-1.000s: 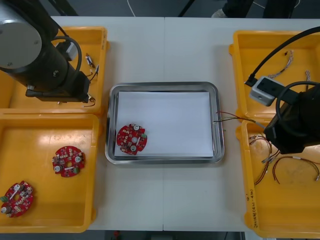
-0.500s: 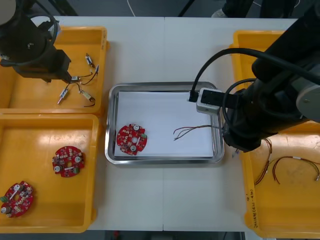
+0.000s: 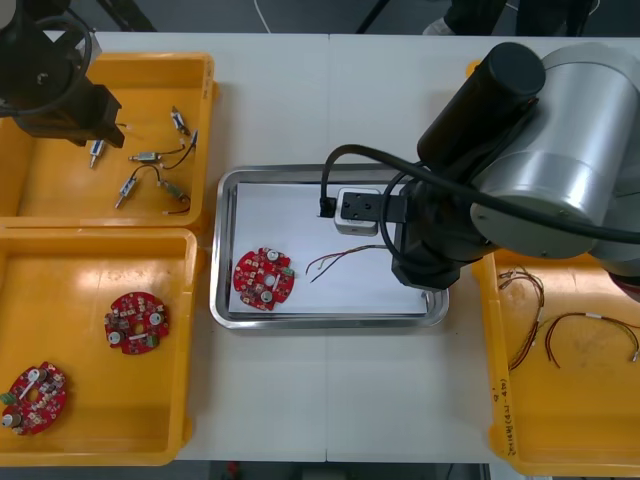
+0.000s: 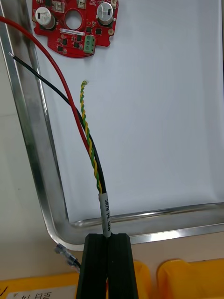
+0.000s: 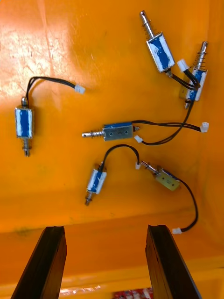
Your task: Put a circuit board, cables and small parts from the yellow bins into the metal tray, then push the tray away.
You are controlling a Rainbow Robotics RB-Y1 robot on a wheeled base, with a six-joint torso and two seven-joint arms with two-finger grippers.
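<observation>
A round red circuit board [image 3: 264, 278] lies in the near-left corner of the metal tray [image 3: 330, 171], which is white inside. My right arm [image 3: 470, 200] reaches over the tray's right side. Its right gripper [image 4: 108, 239] is shut on a cable bundle [image 4: 91, 154] of black, red and twisted yellow-green strands. The bundle [image 3: 340, 259] trails over the white floor toward the board [image 4: 74, 25]. My left gripper [image 5: 106, 229] hangs open above several small metal parts [image 5: 119, 132] with black leads. These lie in the far-left yellow bin [image 3: 205, 75].
The near-left yellow bin [image 3: 100, 250] holds two more red boards [image 3: 137, 322] [image 3: 33, 396]. More red and yellow cables [image 3: 575, 325] lie in the near-right bin [image 3: 495, 400]. My left arm [image 3: 45, 70] covers the far-left bin's outer corner.
My right arm has swung left from the right bins to over the tray, carrying the cable bundle with it. My left arm has moved outward, uncovering the small metal parts.
</observation>
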